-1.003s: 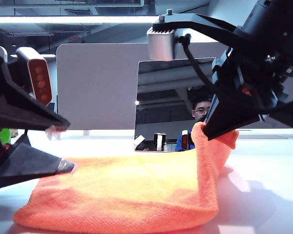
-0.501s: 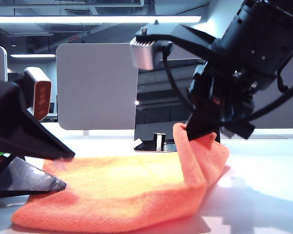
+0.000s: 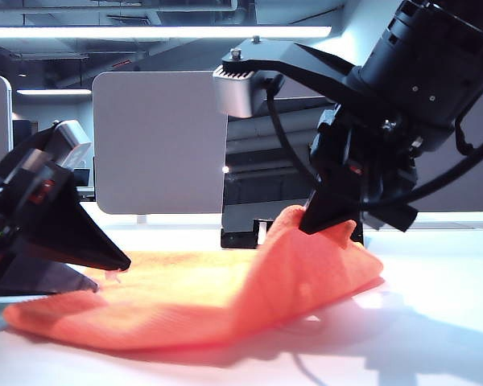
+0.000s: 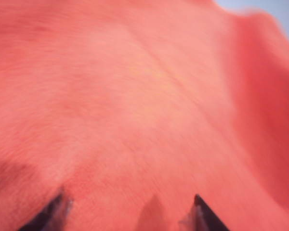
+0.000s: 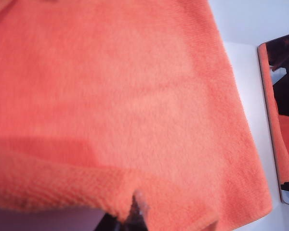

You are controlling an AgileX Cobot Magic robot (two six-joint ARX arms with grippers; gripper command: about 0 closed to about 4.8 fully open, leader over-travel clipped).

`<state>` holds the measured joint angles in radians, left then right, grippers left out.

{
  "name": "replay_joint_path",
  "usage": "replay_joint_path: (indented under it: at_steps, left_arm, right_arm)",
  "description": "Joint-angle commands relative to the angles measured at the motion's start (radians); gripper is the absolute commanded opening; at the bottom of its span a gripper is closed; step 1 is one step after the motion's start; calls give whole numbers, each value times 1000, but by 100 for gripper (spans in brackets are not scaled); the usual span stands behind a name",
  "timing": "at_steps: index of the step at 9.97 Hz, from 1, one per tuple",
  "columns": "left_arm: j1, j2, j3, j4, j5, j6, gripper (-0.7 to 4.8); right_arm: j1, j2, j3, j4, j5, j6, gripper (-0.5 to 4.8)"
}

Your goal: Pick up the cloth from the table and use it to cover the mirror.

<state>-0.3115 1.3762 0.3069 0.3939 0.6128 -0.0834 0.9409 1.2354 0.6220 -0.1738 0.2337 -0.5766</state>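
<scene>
- The cloth (image 3: 225,293) lies spread on the table (image 3: 435,322), its long run going side to side across the exterior view, in front of the mirror (image 3: 262,177).
- The mirror stands upright behind the cloth's middle, beside a grey partition panel (image 3: 157,145); its face is still fully uncovered.
- Right gripper (image 3: 330,223): jaws clamped on the cloth's right-hand corner, which is raised into a peak just in front of the mirror's lower edge. In the right wrist view a fold of cloth (image 5: 111,120) is pinched at the fingertips, and the mirror (image 5: 282,120) shows beyond the cloth's far edge.
- Left gripper (image 3: 117,269): jaws wide apart, low at the cloth's left end. In the left wrist view the 2 finger tips (image 4: 202,216) straddle the cloth (image 4: 135,96); nothing gripped yet, and contact cannot be told.
- Judgement: only 1 of 2 corners is held. The left gripper is the nearer one to the free left corner and likely needs to close there before the cloth can be lifted back over the mirror.
</scene>
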Motion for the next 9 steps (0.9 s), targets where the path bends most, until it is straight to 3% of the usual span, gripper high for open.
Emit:
replay_joint_path:
  at_steps: [1,4,8,9]
  left_arm:
    - [1,3,58,34,-44,-4,341]
    - [1,0,126,32,211,-114,341]
    - [1,-18,125,-53,246,-112,336]
    - [1,-50,125,-148,248,-70,318]
  right_arm:
    - [2,-2,4,24,0,0,-6]
    - [2,-2,4,45,14,0,-6]
    - [-14,-3,4,73,87,-3,-6]
    - [-23,-6,4,73,89,-3,-6]
